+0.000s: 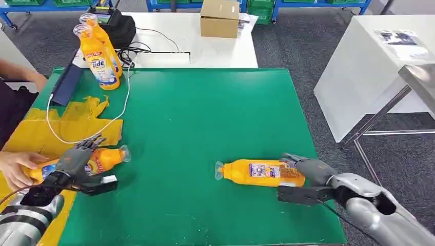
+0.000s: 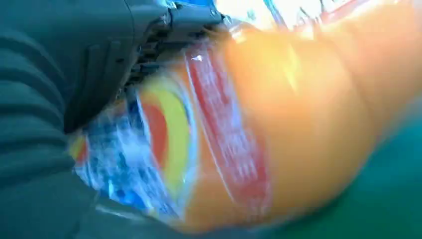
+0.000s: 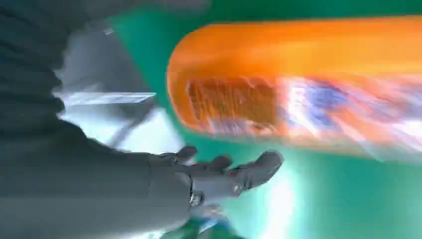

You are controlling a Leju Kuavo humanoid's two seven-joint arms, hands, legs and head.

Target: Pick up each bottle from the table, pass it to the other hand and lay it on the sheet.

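Left hand (image 1: 72, 163) on bottle (image 1: 105, 159), person's hand (image 1: 15, 166) alongside

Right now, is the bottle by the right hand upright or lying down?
Lying down: the orange detergent bottle rests on its side on the green mat, cap pointing left, base at the right hand.

Left bottle (image 1: 100, 160): middle hidden under left hand (image 1: 77, 163). Both wrist views blurred; labels unreadable. Person's hand (image 1: 15, 166): cut off at edge.

On the table (image 1: 205, 118), one bottle (image 1: 259, 172) lies on its side near the front right. A second bottle (image 1: 102, 160) lies at the front left, partly on the sheet (image 1: 31, 133). Two upright bottles (image 1: 100, 54) stand at the far left corner.
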